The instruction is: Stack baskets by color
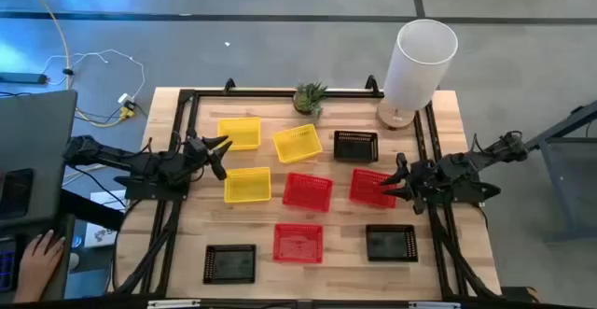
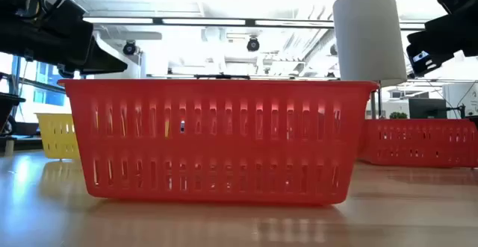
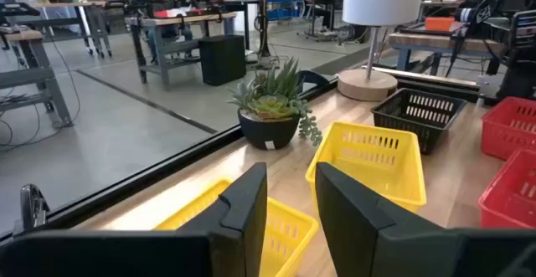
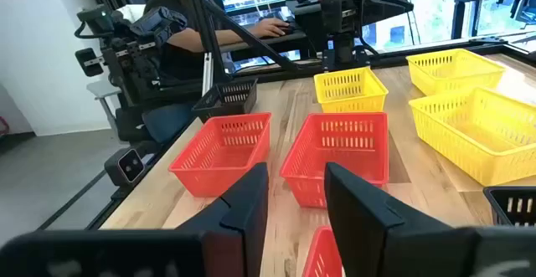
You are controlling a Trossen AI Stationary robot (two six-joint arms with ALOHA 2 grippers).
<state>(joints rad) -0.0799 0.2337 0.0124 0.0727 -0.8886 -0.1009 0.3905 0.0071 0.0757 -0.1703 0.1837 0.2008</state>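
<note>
While all nine baskets lie single on the table [image 1: 177,113], none nested in another, the stacking has not begun; this reads as the approach to a first pick.

Left hand [image 1: 220,147] hovers at the table's left side, fingers apart, empty, just beside the back-left yellow basket [image 1: 240,133] and near the front yellow basket [image 1: 247,185]. Third yellow basket [image 1: 298,143] sits skewed near the potted plant [image 1: 310,95].

Right hand [image 1: 396,178] hovers at the right side, fingers apart, empty, at the edge of the right red basket [image 1: 372,187]. Middle red basket [image 1: 307,190] is just beside it; front red basket [image 1: 298,243] stands nearer the front edge, apart from both.

Black baskets are well scattered: one at back [image 1: 355,146] near the white cylinder [image 1: 420,62], one front right [image 1: 391,243], one front left [image 1: 229,263].

Baskets look shallow, rectangular, slotted walls, open tops, slightly flared rims, so they likely nest easily.

Next move, my judgement: each hand drops to pinch a rim wall of its nearest basket, lifts clear, and aligns it squarely over a same-colour neighbour. The skewed yellow one will need turning first.

A person's hand [image 1: 41,254] rests at a desk off the table's left.
</note>
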